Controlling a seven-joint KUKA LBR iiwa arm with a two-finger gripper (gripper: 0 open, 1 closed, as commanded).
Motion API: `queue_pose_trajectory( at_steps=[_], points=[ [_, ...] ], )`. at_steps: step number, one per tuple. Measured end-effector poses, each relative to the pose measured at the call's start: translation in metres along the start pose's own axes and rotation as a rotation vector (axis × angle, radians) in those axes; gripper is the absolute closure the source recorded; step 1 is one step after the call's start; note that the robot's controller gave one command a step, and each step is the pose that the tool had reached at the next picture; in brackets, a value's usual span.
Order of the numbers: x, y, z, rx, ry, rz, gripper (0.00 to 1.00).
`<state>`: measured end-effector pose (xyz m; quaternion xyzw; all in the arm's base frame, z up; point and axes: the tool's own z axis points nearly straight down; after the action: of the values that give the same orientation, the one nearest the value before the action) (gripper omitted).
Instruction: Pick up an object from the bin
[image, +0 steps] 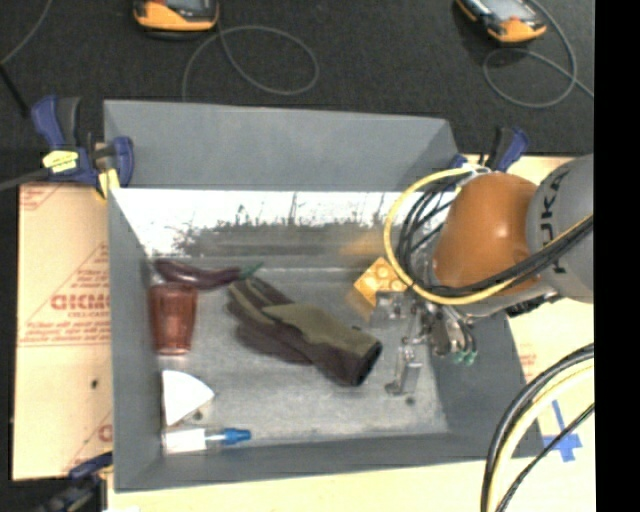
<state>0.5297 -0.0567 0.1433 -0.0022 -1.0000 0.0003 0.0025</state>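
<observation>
I see the grey bin (300, 205) carrying six things on its floor. A dark olive-brown glove (300, 335) lies across the middle. At the left, a red cup (172, 318) sits just in front of a purple eggplant-shaped piece (195, 271) by the back wall. A white wedge (183, 396) and a blue-capped white marker (205, 438) lie at the front left corner. A yellow block (374, 283) lies back right.

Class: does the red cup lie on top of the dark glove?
No, the red cup lies apart from the dark glove, by the bin's left wall.
</observation>
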Motion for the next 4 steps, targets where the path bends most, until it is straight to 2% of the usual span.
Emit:
queue_pose_trajectory(
  at_steps=[2, 3, 4],
  points=[
    [-0.001, 0.0, -0.004, 0.0, -0.007, -0.001, 0.0],
    [0.016, -0.017, -0.035, 0.0, -0.004, -0.109, 0.0],
    [0.006, -0.006, -0.036, 0.004, -0.013, -0.353, 0.0]
  ],
)
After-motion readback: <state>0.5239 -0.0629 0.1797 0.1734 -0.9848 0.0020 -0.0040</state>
